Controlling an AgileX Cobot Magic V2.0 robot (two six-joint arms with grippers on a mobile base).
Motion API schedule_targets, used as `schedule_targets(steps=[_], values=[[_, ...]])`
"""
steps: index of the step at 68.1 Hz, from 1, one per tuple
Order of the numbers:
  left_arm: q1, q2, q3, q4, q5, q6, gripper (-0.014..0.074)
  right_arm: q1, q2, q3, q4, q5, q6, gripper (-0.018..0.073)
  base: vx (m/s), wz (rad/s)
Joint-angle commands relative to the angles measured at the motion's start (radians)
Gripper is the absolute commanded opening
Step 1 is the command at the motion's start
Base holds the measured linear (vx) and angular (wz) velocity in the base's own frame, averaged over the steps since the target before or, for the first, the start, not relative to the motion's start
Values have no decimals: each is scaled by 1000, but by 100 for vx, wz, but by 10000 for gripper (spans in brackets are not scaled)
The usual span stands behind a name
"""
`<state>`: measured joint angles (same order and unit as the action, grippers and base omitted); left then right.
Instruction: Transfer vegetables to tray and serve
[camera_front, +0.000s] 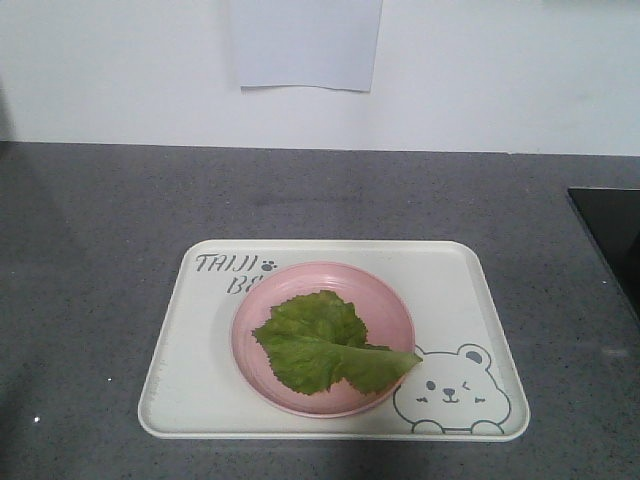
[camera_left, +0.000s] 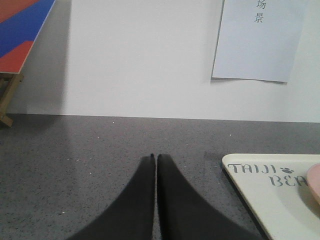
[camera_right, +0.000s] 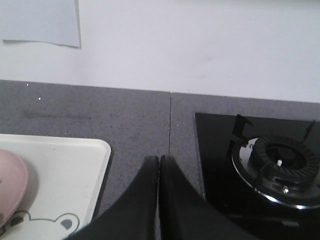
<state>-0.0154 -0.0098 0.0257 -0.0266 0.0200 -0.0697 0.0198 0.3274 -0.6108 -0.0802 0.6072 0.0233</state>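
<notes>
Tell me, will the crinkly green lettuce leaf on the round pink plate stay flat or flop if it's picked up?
The crinkly green lettuce leaf looks thin, so it would probably droop from wherever it is pinched. It is likely very light. Its pale stem end, overhanging the round pink plate, may stay a bit stiffer.

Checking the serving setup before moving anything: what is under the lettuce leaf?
The lettuce leaf lies on a round pink plate, which stands on the cream tray. The plate hides part of the tray's lettering; the plate surface beneath the leaf is covered.
</notes>
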Motion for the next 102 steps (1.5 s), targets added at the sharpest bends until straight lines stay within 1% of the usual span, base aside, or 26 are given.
schedule_targets(steps=[1, 8, 12, 22, 35, 44, 48, 58, 69, 77, 86, 102], values=[[-1, -17, 23, -3, -77, -12, -6, 1, -53, 88, -21, -248, 1, -4, 0, 0], [-1, -17, 23, -3, -77, -12, -6, 1, -130, 212, -21, -388, 1, -4, 0, 0], [-1, -17, 23, -3, -77, -12, -6, 1, -169, 277, -21, -436, 2, -4, 0, 0], [-1, -17, 23, -3, -77, -12, -6, 1, -259, 424, -19, -506, 4, -4, 0, 0], [-1, -17, 23, -3, -77, -12, -6, 1, -344, 564, -9, -583, 5, -4, 0, 0], [-1, -17, 23, -3, -77, -12, -6, 1, -344, 650, 4, -701, 5, -4, 0, 0], [-1, -17, 23, -3, -77, -12, -6, 1, -344, 647, 17, -681, 5, -4, 0, 0], [-1, -17, 23, -3, -77, -12, -6, 1, -344, 648, 19, -684, 6, -4, 0, 0], [-1, -17, 23, -3, -77, -12, -6, 1, -344, 648, 52, -675, 7, -4, 0, 0], [-1, -17, 23, -3, -77, -12, -6, 1, -344, 648, 50, -660, 4, -4, 0, 0], [-1, -17, 23, -3, -77, -12, -6, 1, -344, 648, 50, -613, 4, -4, 0, 0], [-1, -17, 23, -3, -77, -12, -6, 1, -343, 648, 50, -607, 4, -4, 0, 0]])
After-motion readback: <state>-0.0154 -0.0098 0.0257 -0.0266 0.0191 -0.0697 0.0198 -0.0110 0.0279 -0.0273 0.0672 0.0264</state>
